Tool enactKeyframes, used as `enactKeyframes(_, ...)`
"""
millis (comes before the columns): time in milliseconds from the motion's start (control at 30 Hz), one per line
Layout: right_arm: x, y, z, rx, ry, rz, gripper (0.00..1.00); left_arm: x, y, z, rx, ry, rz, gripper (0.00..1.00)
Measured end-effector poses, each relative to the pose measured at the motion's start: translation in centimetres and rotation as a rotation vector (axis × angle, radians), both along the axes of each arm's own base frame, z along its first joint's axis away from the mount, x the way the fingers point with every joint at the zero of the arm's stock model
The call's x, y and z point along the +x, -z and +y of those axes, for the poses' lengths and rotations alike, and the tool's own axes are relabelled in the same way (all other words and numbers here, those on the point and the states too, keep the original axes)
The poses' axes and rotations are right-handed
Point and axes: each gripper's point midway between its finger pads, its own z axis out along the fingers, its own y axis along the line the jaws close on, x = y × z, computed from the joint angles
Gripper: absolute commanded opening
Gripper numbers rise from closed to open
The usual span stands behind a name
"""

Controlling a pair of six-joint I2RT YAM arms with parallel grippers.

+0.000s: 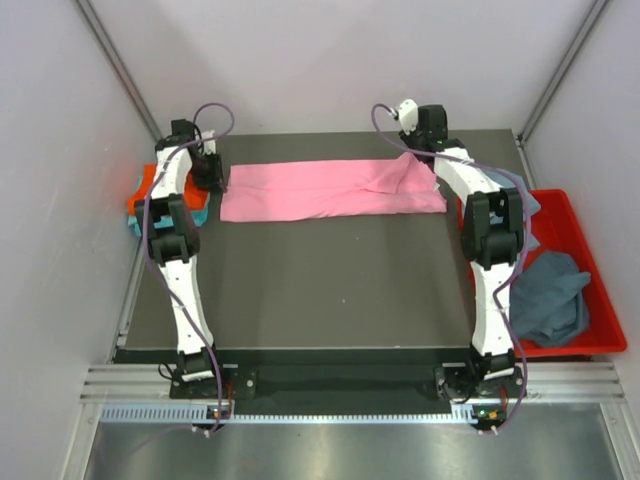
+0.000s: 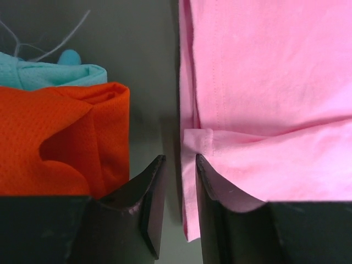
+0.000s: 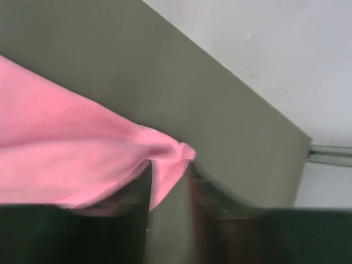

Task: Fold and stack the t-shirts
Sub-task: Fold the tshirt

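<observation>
Dealing here with the pink t-shirt (image 1: 320, 190), stretched as a long band across the far part of the table (image 1: 330, 290), between the two arms. Judged soft, light and limp: bound to sag and crease wherever unsupported, unlikely to slide far on the dark surface, in no way fragile. Best taken by pinching hem or corner at both ends at once and holding taut, rather than grabbing mid-panel. Right gripper (image 3: 169, 165) opening around a bunched corner at the right end, seen blurred, with that end raised off the surface in the top view. Left gripper (image 2: 179, 159) with jaws a narrow gap apart, astride the left hem edge, with dark table visible in the gap, so apparently not pinching. Just beside, to the left: folded orange t-shirt (image 2: 55, 137) on top of teal t-shirt (image 2: 55, 74). Off the table's right side, red bin (image 1: 565, 210) holding grey-blue t-shirts (image 1: 550, 295). No brand or legible writing anywhere.
</observation>
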Motion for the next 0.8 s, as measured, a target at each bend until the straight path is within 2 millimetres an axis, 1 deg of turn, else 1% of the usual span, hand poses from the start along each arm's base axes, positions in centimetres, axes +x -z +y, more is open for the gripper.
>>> enactKeyframes(100, 0.3, -0.5, -0.6, -0.018, 0.034, -0.028, 0.53, 0.1, 0.0, 0.5, 0.04, -0.021, 0.003, 0.36)
enactKeyframes(133, 0.4, -0.8, -0.7, -0.02, 0.04, -0.038, 0.54, 0.0, -0.1, 0.7, 0.051, -0.027, 0.003, 0.36)
enactKeyframes(200, -0.2, -0.8, -0.9, -0.018, 0.048, -0.032, 0.54, -0.7, -0.8, 0.9, 0.062, -0.037, 0.003, 0.36)
enactKeyframes(300, -1.4, -1.2, -0.6, 0.013, 0.043, -0.012, 0.51, -1.9, -3.3, 0.1, 0.025, -0.035, -0.018, 0.36)
enactKeyframes(400, -2.6, -2.6, 0.9, 0.078, -0.003, 0.002, 0.5, -3.0, -6.0, -1.5, -0.05, -0.013, -0.054, 0.35)
enactKeyframes(467, -3.3, -3.3, 2.2, 0.123, -0.045, 0.016, 0.49, -3.5, -7.0, -2.6, -0.094, 0.006, -0.063, 0.34)
enactKeyframes(500, -3.5, -3.4, 2.8, 0.142, -0.064, 0.024, 0.47, -3.7, -7.0, -3.2, -0.113, 0.017, -0.061, 0.34)
enactKeyframes(533, -3.9, -3.2, 3.6, 0.166, -0.084, 0.038, 0.47, -3.8, -6.9, -3.7, -0.13, 0.028, -0.056, 0.33)
enactKeyframes(600, -4.8, -2.1, 4.9, 0.201, -0.116, 0.084, 0.45, -4.1, -5.5, -4.9, -0.163, 0.049, -0.022, 0.33)
enactKeyframes(667, -5.8, -0.6, 5.9, 0.228, -0.139, 0.139, 0.45, -4.2, -4.1, -5.5, -0.179, 0.059, 0.01, 0.33)
enactKeyframes(733, -6.2, 0.3, 6.6, 0.247, -0.153, 0.172, 0.44, -4.4, -2.4, -6.0, -0.194, 0.066, 0.047, 0.33)
enactKeyframes(800, -6.7, 1.9, 7.3, 0.261, -0.168, 0.216, 0.43, -4.6, -1.0, -6.1, -0.203, 0.067, 0.078, 0.33)
